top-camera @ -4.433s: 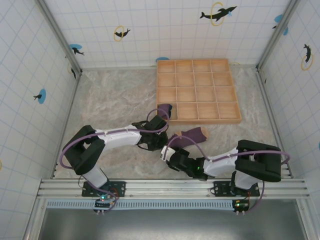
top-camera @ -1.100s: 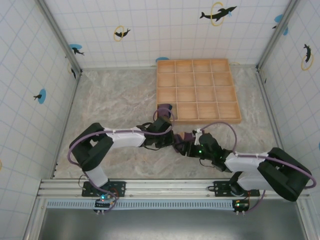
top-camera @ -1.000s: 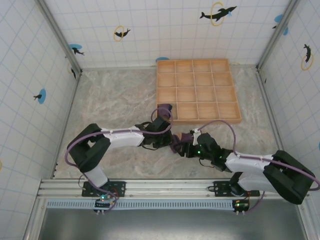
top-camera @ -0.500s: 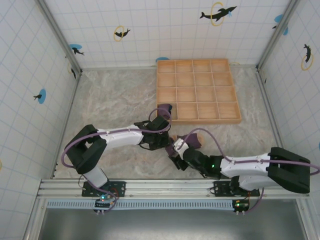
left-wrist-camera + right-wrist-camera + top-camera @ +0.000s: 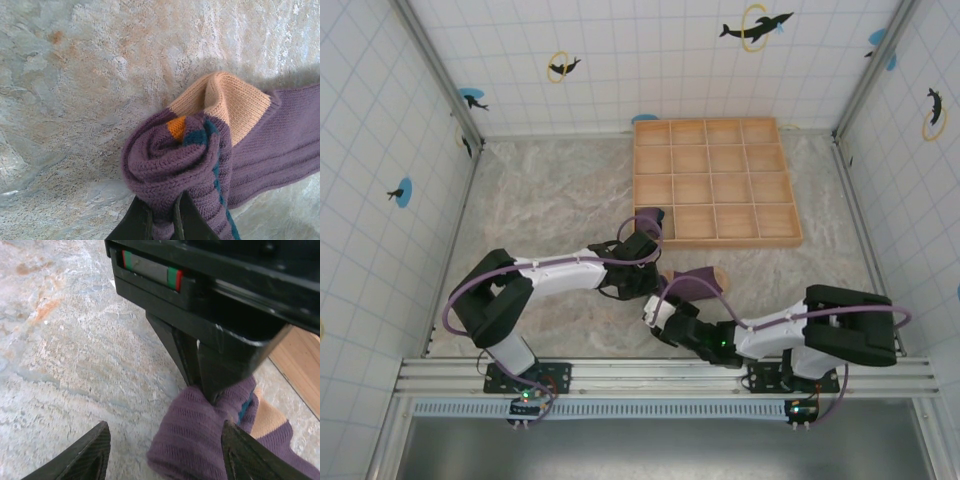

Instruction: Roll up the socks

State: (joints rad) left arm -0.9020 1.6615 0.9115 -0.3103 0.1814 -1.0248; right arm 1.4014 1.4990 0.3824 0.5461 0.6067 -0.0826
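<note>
Now a half-rolled purple sock point(image 5: 170, 160) with tan showing, pinched by the left hand point(image 5: 162, 210); right hand point(image 5: 165, 440) spread.

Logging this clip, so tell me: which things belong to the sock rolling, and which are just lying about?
Job: socks, half rolled; left hand, pinching the roll; right hand, open astride it.
Lying about: wooden compartment tray.
</note>
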